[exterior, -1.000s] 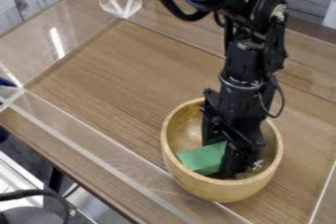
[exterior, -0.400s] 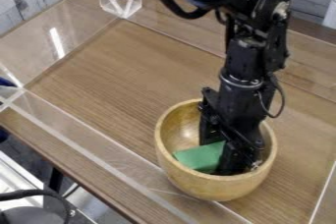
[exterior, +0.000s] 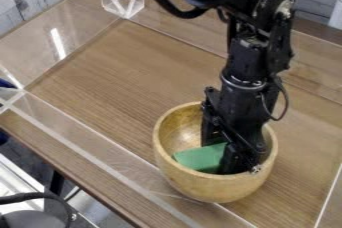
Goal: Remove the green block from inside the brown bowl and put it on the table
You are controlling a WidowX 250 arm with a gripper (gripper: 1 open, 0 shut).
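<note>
The brown bowl (exterior: 166, 140) sits on the table (exterior: 120, 72) near the front right. The green block (exterior: 203, 157) lies tilted inside it, its right end between the fingers of my black gripper (exterior: 235, 158). The gripper reaches straight down into the bowl and is shut on the block. The arm hides the right part of the bowl's inside and the block's far end.
Low clear acrylic walls (exterior: 80, 137) edge the table at the front left and the right. A small clear bracket (exterior: 123, 0) stands at the back. Bare wood-grain tabletop stretches to the left of and behind the bowl.
The bowl has slid a little to the left and looks slightly raised, with the green block shifting along with it. The gripper stays shut in the bowl.
</note>
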